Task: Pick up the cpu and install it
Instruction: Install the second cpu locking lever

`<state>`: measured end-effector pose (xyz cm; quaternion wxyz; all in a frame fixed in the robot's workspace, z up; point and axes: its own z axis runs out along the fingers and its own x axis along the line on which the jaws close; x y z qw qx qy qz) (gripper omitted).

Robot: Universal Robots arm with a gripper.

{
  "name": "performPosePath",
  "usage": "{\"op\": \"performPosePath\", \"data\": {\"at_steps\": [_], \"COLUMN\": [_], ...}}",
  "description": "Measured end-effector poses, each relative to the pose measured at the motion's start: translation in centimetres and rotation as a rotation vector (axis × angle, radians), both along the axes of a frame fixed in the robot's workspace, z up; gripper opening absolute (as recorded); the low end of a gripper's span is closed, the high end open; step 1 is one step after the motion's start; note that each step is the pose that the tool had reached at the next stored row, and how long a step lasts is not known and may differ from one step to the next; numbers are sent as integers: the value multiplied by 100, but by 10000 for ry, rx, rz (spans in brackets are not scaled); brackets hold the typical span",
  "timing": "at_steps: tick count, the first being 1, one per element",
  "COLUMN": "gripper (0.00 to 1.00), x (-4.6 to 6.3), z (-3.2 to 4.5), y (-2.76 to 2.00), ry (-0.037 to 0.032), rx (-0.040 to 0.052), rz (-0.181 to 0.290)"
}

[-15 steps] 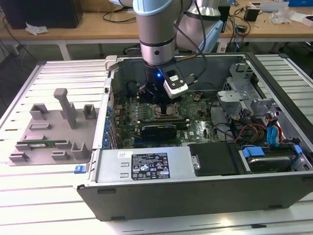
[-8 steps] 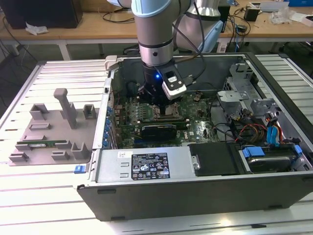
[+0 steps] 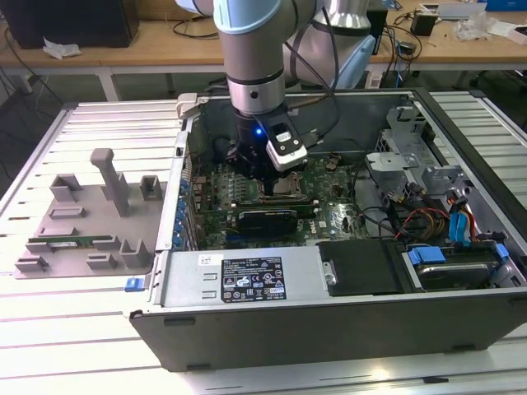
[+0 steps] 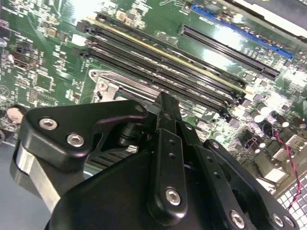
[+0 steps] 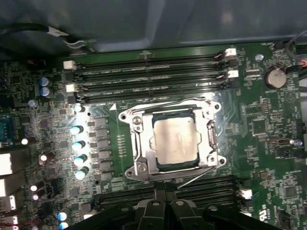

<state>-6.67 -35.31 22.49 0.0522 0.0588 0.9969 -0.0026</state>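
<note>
claw [image 5: 164,203] hangs low over the motherboard [image 5: 268,139] inside the open pc case [image 3: 272,325], fingers [image 5: 156,207] drawn together with no gap visible between the tips in the first wrist view, nothing held in them. the cpu [image 5: 175,140] lies flat in the socket [image 5: 139,165] just ahead of the claw tips, silver top up, metal frame around it; whether the frame is latched down i cannot tell. memory slots [image 5: 153,72] run beyond the socket, on the side away from the claw. in the exterior view the claw [image 3: 262,169] sits above the board centre, and the grey fixture tray [image 3: 82,216] on the surface is well apart from the claw, toward the exterior view's left.

risks, as judgement: chip may not be fully seated; if a corner rides on the socket edge, any downward push from the claw could bend pins. claw tips are close to the frame and to the thin lever wire [image 5: 194,177] beside it, so a sideways drift could snag the lever or scrape the chip top. capacitors [image 5: 79,143] stand near, so a wide swing could clip them.
</note>
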Motion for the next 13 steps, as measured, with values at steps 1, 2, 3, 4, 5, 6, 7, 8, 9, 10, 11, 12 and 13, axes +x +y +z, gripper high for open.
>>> {"op": "performPosePath", "data": {"at_steps": [1, 2, 3, 4, 5, 6, 7, 8, 9, 10, 11, 12, 13], "gripper": [11, 11, 11, 11, 11, 11, 11, 11, 11, 11, 11, 11, 11], "x": [-9, -15, -17, -18, -19, -19, -20, -24, -29, -35, -46, -52, -56], "z": [-10, -29, -39, -52, -57, -58, -58, -58, -59, -59, -64, -74, -80], "y": [0, -2, -6, -17, -44, -57, -69, -86, -92, -97, -98, -101, -104], "ry": [0, -1, 0, -2, -1, -1, -1, -1, 0, 0, 0, 2, 4], "rx": [2, 27, 55, 104, 147, 160, 166, 168, 168, 168, 170, 178, 194], "rz": [-1, 1, 2, 3, 23, 51, 89, 177, 225, 291, 460, 635, 723]}}
